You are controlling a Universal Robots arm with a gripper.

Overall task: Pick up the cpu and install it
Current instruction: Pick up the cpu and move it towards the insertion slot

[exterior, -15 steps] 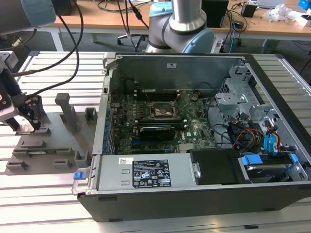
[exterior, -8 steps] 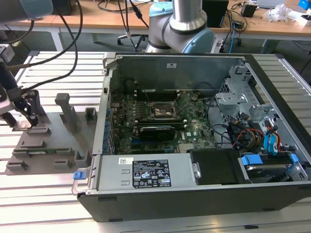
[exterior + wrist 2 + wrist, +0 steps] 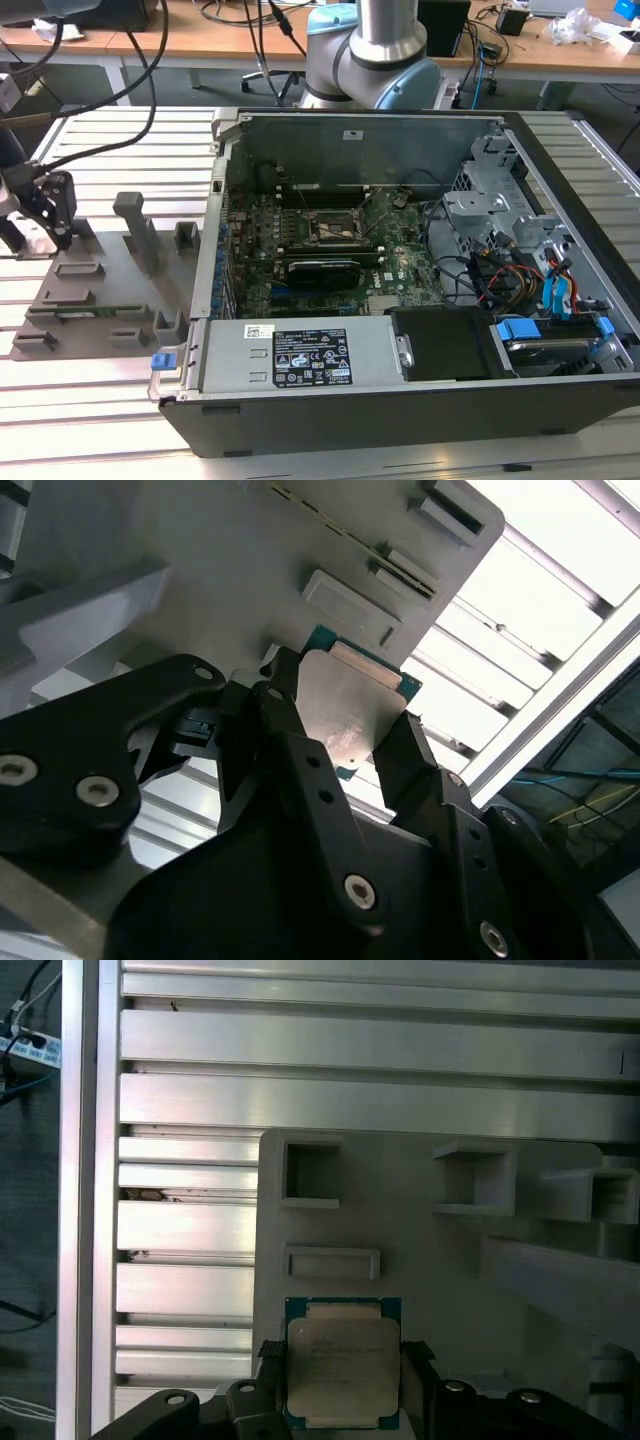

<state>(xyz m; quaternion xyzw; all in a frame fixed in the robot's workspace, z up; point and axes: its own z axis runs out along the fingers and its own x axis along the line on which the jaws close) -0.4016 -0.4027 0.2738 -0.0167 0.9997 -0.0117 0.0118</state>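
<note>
- At the exterior view's left, the black jaws hang low over a grey fixture plate (image 3: 100, 290) lying on the slatted aluminium worktop (image 3: 110, 130).
- Between the jaws sits the cpu (image 3: 343, 1360), pale metal top facing up, with a thin green rim showing round it in both wrist views.
- The jaws stand wide, closed on the cpu: one black finger (image 3: 415, 1360) sits against one edge of the chip and its mate against the opposite edge.
- In the second wrist view the chip lies between the two fingers with the plate behind it. I cannot tell whether it rests on the plate or hangs just clear.
- Raised grey blocks and open rectangular pockets (image 3: 310, 1173) stand on the plate near the cpu.
- Well apart, toward the exterior view's right, an open computer case (image 3: 400, 420) lies on its side on the worktop.
- Inside it, a dark square socket frame (image 3: 335, 228) sits on the green board.
- The arm's base (image 3: 385, 50) rises behind the case.
</note>
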